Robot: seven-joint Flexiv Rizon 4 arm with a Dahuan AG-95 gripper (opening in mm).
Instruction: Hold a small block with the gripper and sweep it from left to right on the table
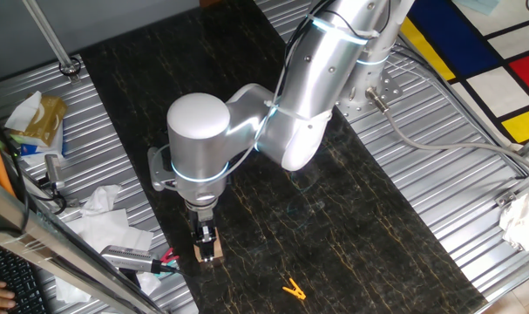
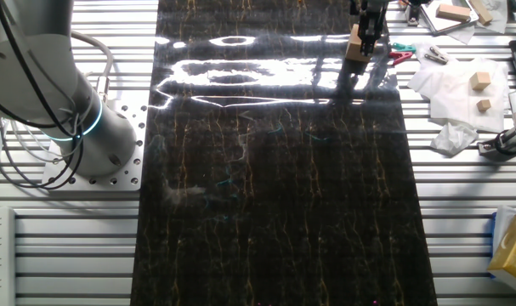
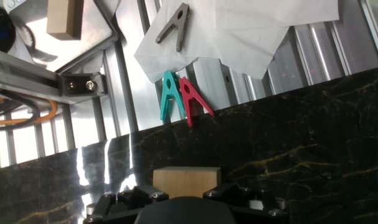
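Block (image 1: 210,251) clamped in claw (image 1: 206,239) on table (image 1: 334,218).

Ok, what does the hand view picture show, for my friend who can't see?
A black pincer grips a small wooden block over a black table with gold veins. Behind it lie a teal clip and a red clip.

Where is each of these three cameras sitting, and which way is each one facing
One fixed view: high above one long side of the table, looking down; shows the silver arm, the gripper and the small block.
The other fixed view: overhead from the opposite side; arm base near, gripper and block at the far edge.
Hand view: on the hand, looking along the fingers at the block.
Shared: teal and red clips in the last two.
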